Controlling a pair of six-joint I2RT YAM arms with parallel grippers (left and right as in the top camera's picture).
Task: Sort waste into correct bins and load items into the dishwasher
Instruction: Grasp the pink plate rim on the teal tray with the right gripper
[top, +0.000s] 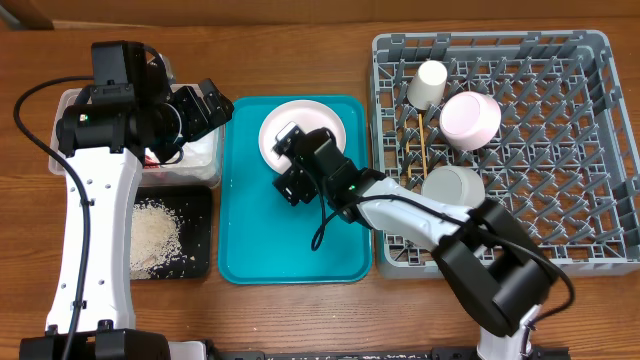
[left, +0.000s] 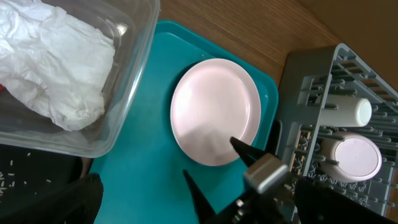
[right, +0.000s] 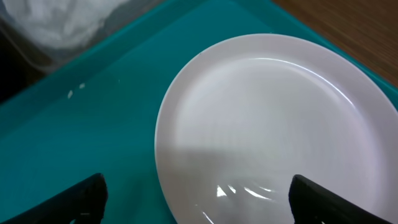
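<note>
The left pincer hangs wide open and empty over the clear tub's edge. The right pincer, spread and holding nothing, straddles the pale pink plate lying flat on the teal tray. A shallow bite could let the plate slip.

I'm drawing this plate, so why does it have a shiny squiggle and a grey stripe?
Right wrist view: glare from the light makes the squiggle low on the pale pink plate, a soft shadow makes the stripe, and the right gripper has dark, blurry fingers. Overhead view: the plate looks sharp, with no glare.
</note>
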